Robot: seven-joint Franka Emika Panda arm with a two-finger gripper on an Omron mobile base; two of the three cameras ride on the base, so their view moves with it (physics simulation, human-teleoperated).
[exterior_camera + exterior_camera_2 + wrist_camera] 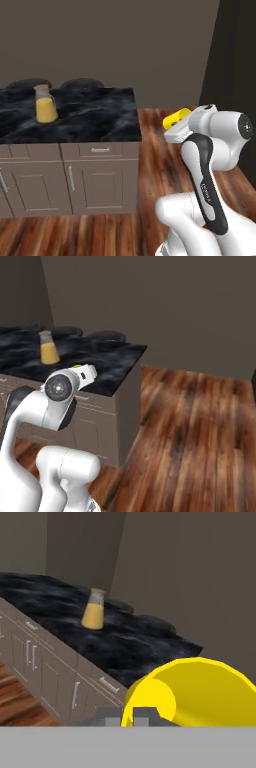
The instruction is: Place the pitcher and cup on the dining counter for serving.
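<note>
The pitcher (45,105), clear glass with orange-yellow liquid and a tan lid, stands upright on the black marble dining counter (95,122), around the middle of its depth. Beyond the counter's right end, my gripper (128,716) is shut on the bright yellow cup (176,118). The cup hangs tilted over the wooden floor, a little above counter height. In the hand view the cup (200,692) shows its open mouth at the lower right, with the pitcher (94,609) and the counter (130,649) farther off. In the right base view the pitcher (49,348) stands behind my wrist.
Round dark stool tops (82,83) line the counter's far edge. Grey-brown cabinet fronts (100,180) with drawers and handles face me below the top. Wooden floor (200,426) spreads to the right of the counter's end. A plain wall closes the back.
</note>
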